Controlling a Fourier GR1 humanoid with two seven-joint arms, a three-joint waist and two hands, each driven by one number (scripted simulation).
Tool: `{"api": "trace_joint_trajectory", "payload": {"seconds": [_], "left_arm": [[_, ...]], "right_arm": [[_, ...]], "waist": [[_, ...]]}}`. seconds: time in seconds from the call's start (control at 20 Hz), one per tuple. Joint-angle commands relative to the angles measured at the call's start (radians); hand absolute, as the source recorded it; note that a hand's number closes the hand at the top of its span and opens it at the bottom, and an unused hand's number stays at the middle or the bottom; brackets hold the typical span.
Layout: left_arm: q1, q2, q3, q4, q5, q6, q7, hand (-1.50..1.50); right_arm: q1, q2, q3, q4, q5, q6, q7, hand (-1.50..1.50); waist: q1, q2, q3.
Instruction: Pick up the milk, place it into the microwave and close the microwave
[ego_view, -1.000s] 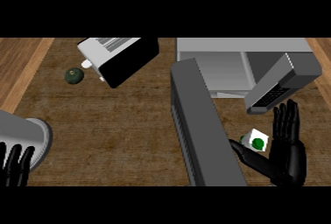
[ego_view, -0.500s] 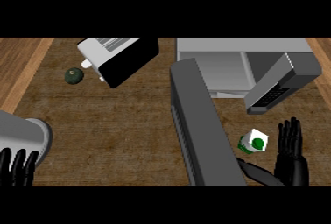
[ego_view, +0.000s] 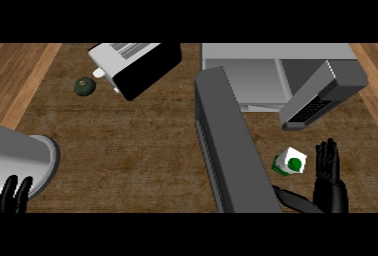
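Milk is what we are after, and it is already in view at the right, next to our right hand. At the lower left edge our left hand (ego_view: 15, 196) rests with fingers straight and spread, just beside a pale grey round vessel (ego_view: 26, 160) that is cut off by the frame. Farther up sits a dark green avocado (ego_view: 85, 86), and beside it a white and black toaster (ego_view: 133, 67), tilted in the view. In the middle, the open microwave door (ego_view: 232, 155) runs as a long dark slab down toward us, and behind it we see the microwave (ego_view: 273, 75) with its pale cavity open. The milk carton (ego_view: 289, 162), white with a green spot, stands on the counter just to the right of that door and in front of the cavity. Our right hand (ego_view: 328, 180) is right of the carton, fingers straight and upright, thumb stretched low toward the door; it is near the carton but we cannot tell whether it touches it, and nothing is held.

We judge the grasp not yet made. The risk is the narrow gap: the carton sits close to the door, so closing our fingers from the side could push it against the door or tip it. Lifting it toward the cavity, our forearm could also catch the door edge.
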Motion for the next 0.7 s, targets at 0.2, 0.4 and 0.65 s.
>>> {"api": "trace_joint_trajectory", "payload": {"seconds": [0.2,0.4,0.65], "left_arm": [[0.098,-0.013,-0.047,-0.08,-0.024,-0.009,0.003,-1.5],[-0.032,-0.023,-0.004,0.008,-0.018,0.008,0.011,-1.5],[-0.004,-0.007,0.008,-0.072,0.017,0.004,0.083,-1.5]], "right_arm": [[-0.136,0.029,-0.056,0.249,-0.003,0.002,-0.133,-1.5],[-0.178,-0.027,-0.145,0.357,-0.036,0.018,-0.173,-1.5],[-0.296,-0.05,-0.213,0.551,-0.006,-0.098,-0.18,-1.5]], "waist": [[0.006,0.0,0.0],[0.001,0.001,0.0],[0.006,0.003,0.001]]}}
